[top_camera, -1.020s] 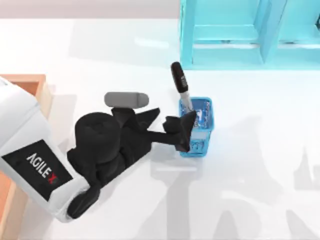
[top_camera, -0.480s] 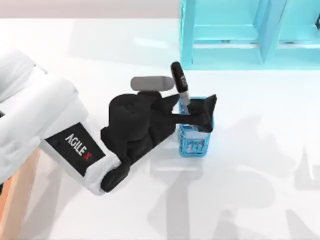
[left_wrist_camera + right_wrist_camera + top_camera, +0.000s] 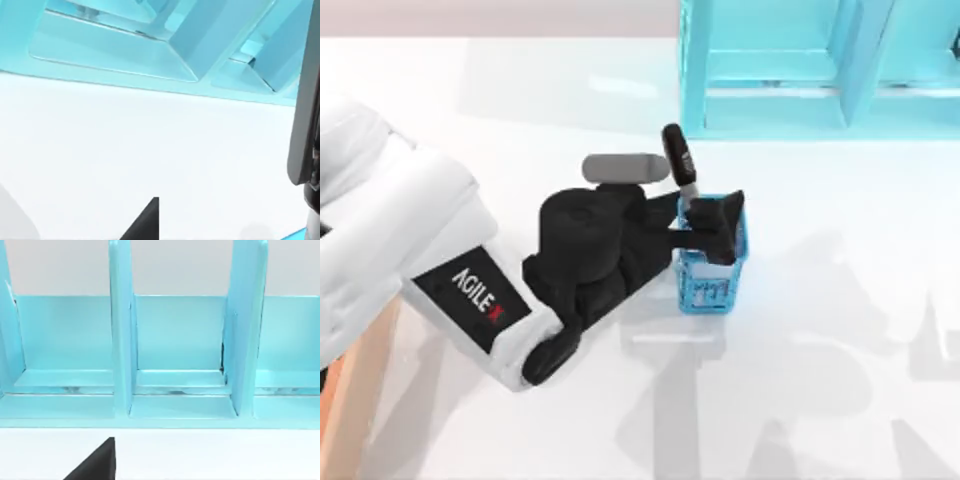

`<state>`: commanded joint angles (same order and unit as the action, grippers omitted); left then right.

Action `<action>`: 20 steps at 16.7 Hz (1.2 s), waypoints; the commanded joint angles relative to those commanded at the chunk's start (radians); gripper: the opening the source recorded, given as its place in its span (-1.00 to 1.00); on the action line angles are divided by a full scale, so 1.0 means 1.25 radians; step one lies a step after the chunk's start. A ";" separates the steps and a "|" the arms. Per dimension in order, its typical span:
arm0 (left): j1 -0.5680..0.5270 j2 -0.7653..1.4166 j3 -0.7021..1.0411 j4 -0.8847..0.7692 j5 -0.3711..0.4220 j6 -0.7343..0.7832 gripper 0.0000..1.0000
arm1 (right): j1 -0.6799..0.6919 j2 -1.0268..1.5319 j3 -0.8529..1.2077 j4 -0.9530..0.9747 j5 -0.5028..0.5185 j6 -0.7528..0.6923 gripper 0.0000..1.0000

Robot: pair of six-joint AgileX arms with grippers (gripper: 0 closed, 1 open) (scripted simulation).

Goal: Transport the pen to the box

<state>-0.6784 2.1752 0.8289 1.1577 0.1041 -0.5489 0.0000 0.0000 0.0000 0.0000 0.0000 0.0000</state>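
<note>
pen [image 3: 680, 166] upright in blue holder [image 3: 712, 272], left gripper [image 3: 705, 218] around barrel.

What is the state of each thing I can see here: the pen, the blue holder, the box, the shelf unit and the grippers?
pen: standing tilted in the holder, cap end up, not lifted out yet.
blue mesh pen holder: upright on the white table, pen inside.
left gripper: over the holder's mouth, fingers around the pen's barrel.
wooden box: at the table's left edge, mostly hidden by the left arm.
cyan shelf unit: upright behind the holder.
</note>
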 joint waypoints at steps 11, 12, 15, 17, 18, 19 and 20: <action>0.000 0.000 0.000 0.000 0.000 0.000 -1.00 | 0.000 0.000 0.000 0.000 0.000 0.000 1.00; 0.000 0.000 0.000 0.000 0.000 0.000 -1.00 | 0.000 0.000 0.000 0.000 0.000 0.000 1.00; 0.000 0.000 0.000 0.000 0.000 0.000 -1.00 | 0.000 0.000 0.000 0.000 0.000 0.000 1.00; 0.009 -0.016 0.005 0.003 -0.002 0.005 -1.00 | 0.000 0.000 0.000 0.000 0.000 0.000 1.00; 0.016 -0.026 0.004 -0.007 0.006 0.007 -1.00 | 0.000 0.000 0.000 0.000 0.000 0.000 1.00; 0.028 -0.044 0.002 -0.025 0.020 0.010 -1.00 | 0.000 0.000 0.000 0.000 0.000 0.000 1.00; 0.045 -0.071 0.000 -0.051 0.038 0.013 -1.00 | 0.000 0.000 0.000 0.000 0.000 0.000 1.00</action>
<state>-0.6226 2.0867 0.8283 1.0937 0.1510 -0.5323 0.0000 0.0000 0.0000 0.0000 0.0000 0.0000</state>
